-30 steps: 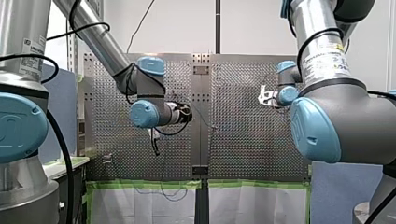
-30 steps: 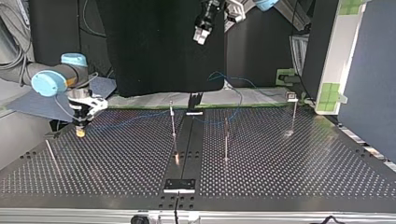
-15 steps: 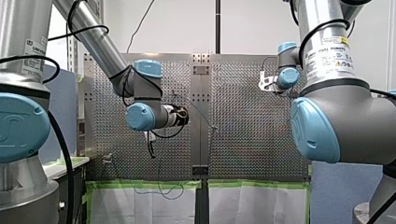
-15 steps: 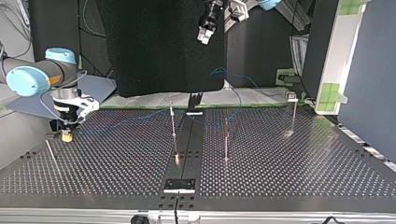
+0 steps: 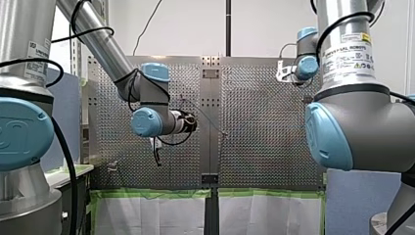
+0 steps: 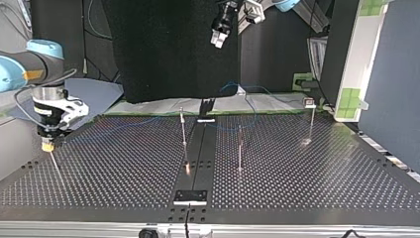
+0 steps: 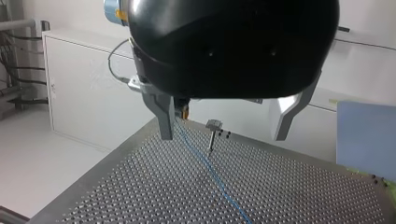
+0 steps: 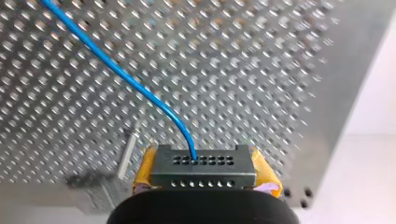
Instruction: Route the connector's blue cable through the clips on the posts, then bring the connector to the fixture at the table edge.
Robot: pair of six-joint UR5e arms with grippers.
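In the right wrist view my right gripper (image 8: 205,181) is shut on the grey connector (image 8: 203,165), which sits between its yellow pads (image 8: 145,173). The blue cable (image 8: 135,86) leaves the connector's face and runs over the perforated plate. At the top view's left, that gripper (image 6: 48,145) hangs just above a slanted thin post (image 6: 54,166). My left gripper (image 6: 218,37) is high above the table's far side and is open. Between its fingers (image 7: 166,119) the left wrist view shows the cable (image 7: 212,173) passing a clip-topped post (image 7: 213,133).
Upright posts stand at mid-table (image 6: 183,128), (image 6: 240,148) and at the back right (image 6: 312,119) of the top view. A black centre strip ends in a plate (image 6: 190,197) at the near edge and a bracket (image 6: 206,108) at the far edge.
My right gripper has carried the connector towards the top view's left, up to the slanted post, drawing the cable after it. My left gripper has shifted only slightly.
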